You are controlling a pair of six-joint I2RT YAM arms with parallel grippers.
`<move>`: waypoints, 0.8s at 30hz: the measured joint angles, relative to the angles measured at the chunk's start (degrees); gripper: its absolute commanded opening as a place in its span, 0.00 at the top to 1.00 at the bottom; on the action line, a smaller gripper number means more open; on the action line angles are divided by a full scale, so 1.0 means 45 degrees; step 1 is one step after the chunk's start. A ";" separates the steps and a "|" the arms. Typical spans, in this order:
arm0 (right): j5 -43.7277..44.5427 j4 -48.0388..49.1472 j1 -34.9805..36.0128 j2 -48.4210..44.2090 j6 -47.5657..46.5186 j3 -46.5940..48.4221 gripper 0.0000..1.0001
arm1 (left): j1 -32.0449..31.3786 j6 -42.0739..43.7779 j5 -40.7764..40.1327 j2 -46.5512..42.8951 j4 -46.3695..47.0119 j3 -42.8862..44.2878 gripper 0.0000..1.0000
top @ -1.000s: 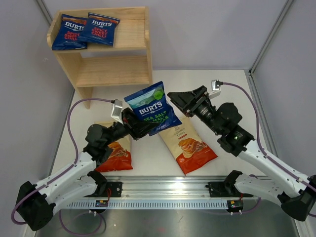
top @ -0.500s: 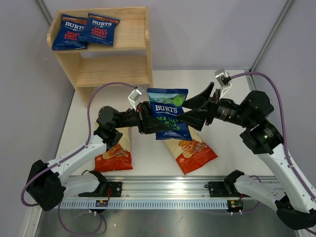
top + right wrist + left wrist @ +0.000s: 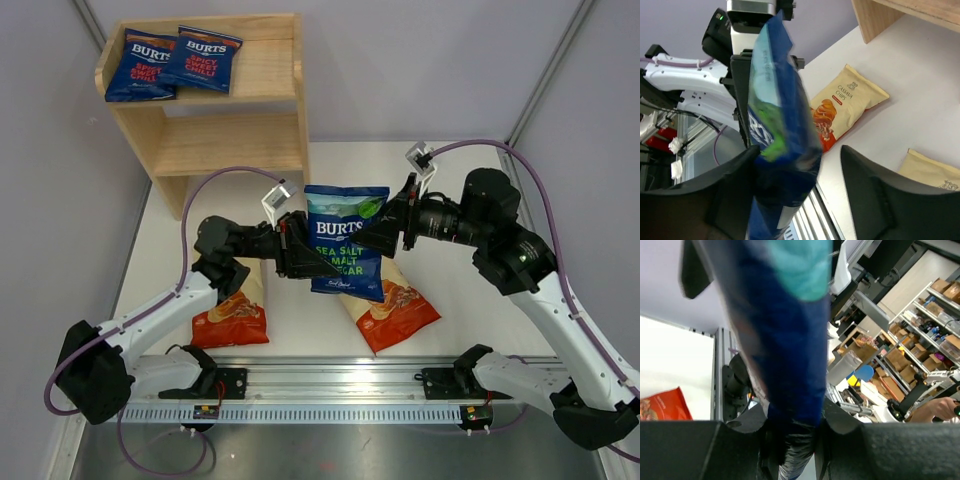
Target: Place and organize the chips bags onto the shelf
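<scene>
Green-topped blue bag (image 3: 345, 243) hangs upright in mid-air above the bench (image 3: 300, 325), between the two arms and well apart from the shelf (image 3: 235, 140). Left pincer (image 3: 298, 250) is clamped on the bag's left edge, jaws pinching the foil. Right pincer (image 3: 388, 230) sits at the opposite edge, jaws spread either side of the bag, with a gap on one side.

Near cream bag (image 3: 232, 308) lies flat under the left arm. Second cream bag (image 3: 395, 305) lies partly beneath the raised bag. First blue bag (image 3: 145, 63) and second blue bag (image 3: 207, 58) lie overlapping on the shelf's top tier, left end.
</scene>
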 measured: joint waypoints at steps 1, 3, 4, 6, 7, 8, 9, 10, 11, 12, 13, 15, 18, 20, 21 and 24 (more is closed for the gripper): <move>-0.0073 -0.0102 0.0000 0.0049 0.0019 0.0073 0.44 | -0.0005 0.0185 0.0078 -0.0010 -0.0403 0.0092 0.74; -0.0301 -0.0180 0.0000 0.0102 0.0107 0.0253 0.50 | -0.0015 0.0636 0.0151 -0.0010 -0.1175 0.0296 0.74; -0.0466 -0.0189 0.0000 0.0121 0.0204 0.0355 0.53 | -0.0015 0.1049 0.0180 -0.0015 -0.1797 0.0486 0.74; -0.0767 -0.0102 0.0000 0.0146 0.0350 0.0481 0.68 | -0.0015 0.1651 0.0228 -0.0015 -0.2715 0.0806 0.73; -0.0874 -0.0044 0.0000 0.0160 0.0461 0.0529 0.74 | -0.0015 0.1972 0.0243 -0.0024 -0.3235 0.1005 0.73; -0.0942 -0.0005 0.0000 0.0194 0.0559 0.0568 0.84 | -0.0015 0.2293 0.0257 -0.0044 -0.3687 0.1195 0.71; -0.1001 0.0044 0.0000 0.0243 0.0627 0.0588 0.87 | -0.0015 0.2579 0.0257 -0.0073 -0.4138 0.1384 0.69; -0.1005 0.0063 0.0000 0.0301 0.0748 0.0588 0.89 | -0.0015 0.2846 0.0248 -0.0102 -0.4595 0.1588 0.67; -0.1001 0.0107 0.0000 0.0355 0.0869 0.0588 0.92 | -0.0005 0.3089 0.0248 -0.0165 -0.4993 0.1758 0.64; -0.0996 0.0194 0.0000 0.0408 0.1010 0.0588 0.93 | 0.0034 0.3303 0.0219 -0.0243 -0.5396 0.1870 0.59; -0.0976 0.0257 -0.0005 0.0423 0.1078 0.0588 0.95 | 0.0083 0.3449 0.0194 -0.0306 -0.5668 0.1948 0.48; -0.0860 0.0461 0.0000 0.0413 0.1263 0.0588 0.96 | 0.0272 0.3866 0.0078 -0.0520 -0.6373 0.2137 0.32; -0.0345 0.0729 0.0000 0.0340 0.1457 0.0588 0.97 | 0.0636 0.4381 -0.0612 -0.0971 -0.7422 0.2346 0.06; 0.0136 0.0894 0.0000 0.0301 0.1569 0.0588 0.98 | 0.0850 0.4614 -0.1418 -0.1491 -0.7975 0.2336 0.01; 0.0384 0.1015 0.0000 0.0282 0.1666 0.0588 0.98 | 0.0908 0.4673 -0.1778 -0.1778 -0.8179 0.2331 0.01; 0.1195 0.1617 0.0000 0.0194 0.2040 0.0588 0.99 | 0.0967 0.4862 -0.3487 -0.3186 -0.8306 0.1962 0.01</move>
